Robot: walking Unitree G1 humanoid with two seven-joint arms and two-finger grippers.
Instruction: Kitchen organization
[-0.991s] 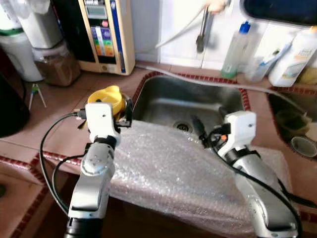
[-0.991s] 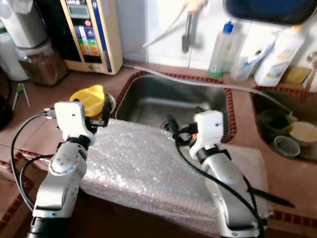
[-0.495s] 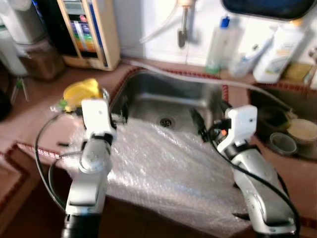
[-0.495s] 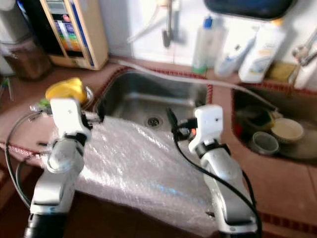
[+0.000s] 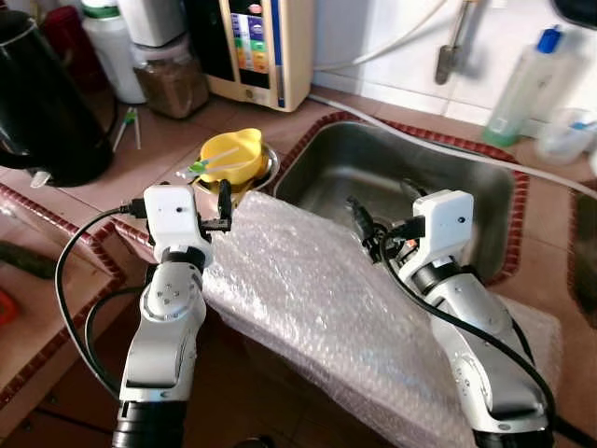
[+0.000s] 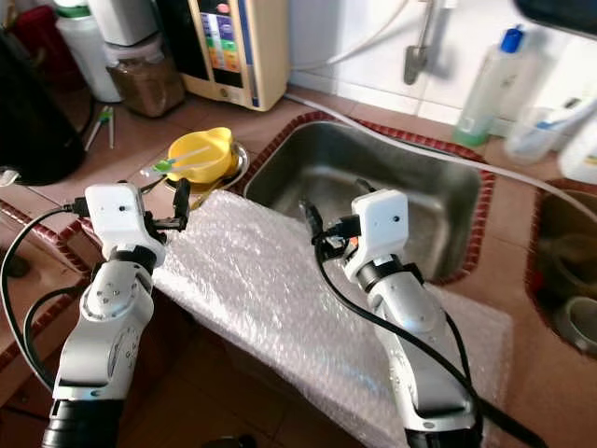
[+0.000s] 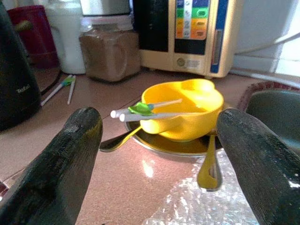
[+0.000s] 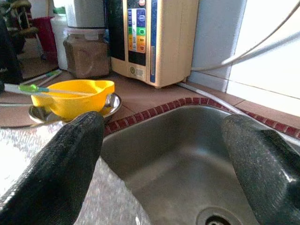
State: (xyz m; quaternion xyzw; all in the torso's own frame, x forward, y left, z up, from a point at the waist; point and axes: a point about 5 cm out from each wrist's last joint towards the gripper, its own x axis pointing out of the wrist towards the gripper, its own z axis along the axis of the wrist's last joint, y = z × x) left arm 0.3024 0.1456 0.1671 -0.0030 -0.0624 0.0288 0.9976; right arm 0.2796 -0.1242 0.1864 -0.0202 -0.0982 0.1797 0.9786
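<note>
A yellow bowl (image 5: pixel 231 155) sits on a metal plate (image 7: pixel 173 143) on the tiled counter, left of the steel sink (image 5: pixel 373 159). Two thin white sticks with a green part (image 7: pixel 140 110) lie across the bowl, and a spoon (image 7: pixel 208 171) rests by the plate. A sheet of bubble wrap (image 5: pixel 317 299) covers the counter's front edge. My left gripper (image 5: pixel 216 203) hovers open just in front of the bowl, holding nothing. My right gripper (image 5: pixel 382 203) is open over the sink's near rim, also holding nothing.
A black kettle (image 5: pixel 42 103) stands at the far left. Behind the bowl are a jar of brown powder (image 5: pixel 173 79) and a cream water purifier (image 5: pixel 261 47). A bottle with a blue cap (image 5: pixel 522 89) stands behind the sink, and a hose runs along its back rim.
The whole picture has shifted: the camera has swung left, bringing the kettle into view. Both grippers keep about the same open pose over the bubble wrap.
</note>
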